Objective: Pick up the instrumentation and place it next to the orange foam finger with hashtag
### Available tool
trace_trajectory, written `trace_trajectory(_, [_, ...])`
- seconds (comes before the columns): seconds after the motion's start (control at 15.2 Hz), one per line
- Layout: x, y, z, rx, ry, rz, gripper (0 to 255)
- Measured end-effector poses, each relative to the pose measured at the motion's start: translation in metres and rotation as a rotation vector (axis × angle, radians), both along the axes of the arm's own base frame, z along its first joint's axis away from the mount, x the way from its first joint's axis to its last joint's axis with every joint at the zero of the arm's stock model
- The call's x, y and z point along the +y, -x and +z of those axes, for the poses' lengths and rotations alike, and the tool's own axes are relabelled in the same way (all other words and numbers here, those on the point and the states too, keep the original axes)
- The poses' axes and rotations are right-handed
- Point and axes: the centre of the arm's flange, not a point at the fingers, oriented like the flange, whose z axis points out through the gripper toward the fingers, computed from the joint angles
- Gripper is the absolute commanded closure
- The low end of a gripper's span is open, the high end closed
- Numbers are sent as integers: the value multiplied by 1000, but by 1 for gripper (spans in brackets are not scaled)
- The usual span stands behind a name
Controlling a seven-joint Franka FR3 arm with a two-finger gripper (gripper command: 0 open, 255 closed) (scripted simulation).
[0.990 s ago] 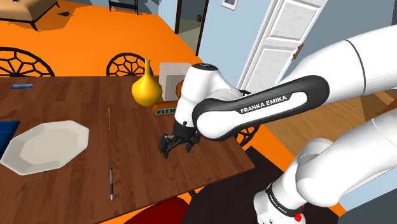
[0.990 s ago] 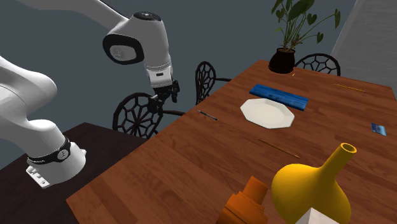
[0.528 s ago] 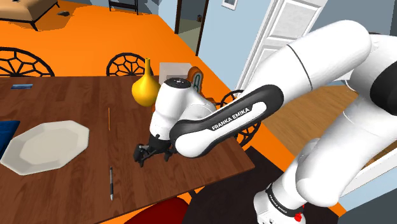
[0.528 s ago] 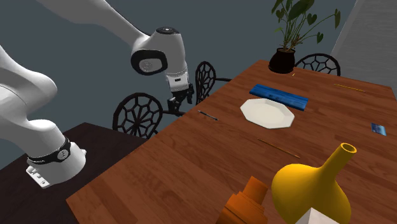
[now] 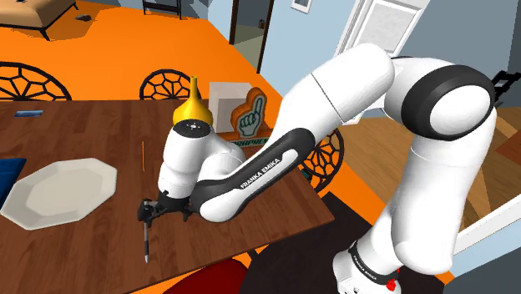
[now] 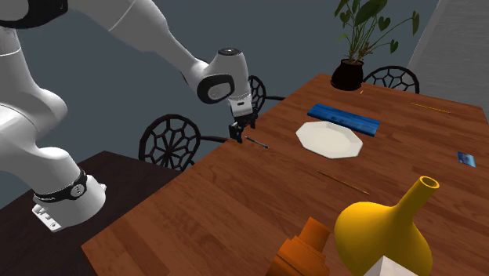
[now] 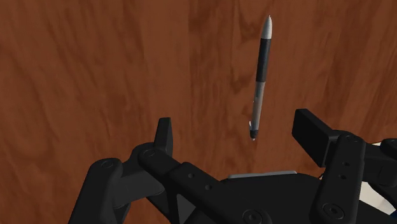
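Brown tabletop (image 5: 83,134) bears the slim pen (image 7: 261,76) lying flat near its edge; we hover our gripper (image 7: 236,127) over one end, fingers (image 7: 164,133) spread wide to straddle it.

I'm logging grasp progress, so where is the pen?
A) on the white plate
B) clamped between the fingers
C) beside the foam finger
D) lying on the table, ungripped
D: the pen lies flat on the wooden table, and the gripper is open, touching nothing.
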Motion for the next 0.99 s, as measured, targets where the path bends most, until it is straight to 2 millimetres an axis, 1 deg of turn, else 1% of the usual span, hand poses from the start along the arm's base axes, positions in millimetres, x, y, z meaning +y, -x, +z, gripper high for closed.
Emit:
trace_trajectory(0.2, [32, -18, -20, -19, -9, -22, 0])
trace_trajectory(0.33, [41, -24, -27, -26, -11, -29, 0])
trace_trajectory(0.59, [47, -27, -46, -28, -12, -31, 0])
trace_trajectory(0.73, [49, -29, -59, -28, -12, -32, 0])
trace_trajectory(0.79, [49, -29, -63, -28, -12, -31, 0])
trace_trajectory(0.99, [50, -30, -65, -29, -12, -31, 0])
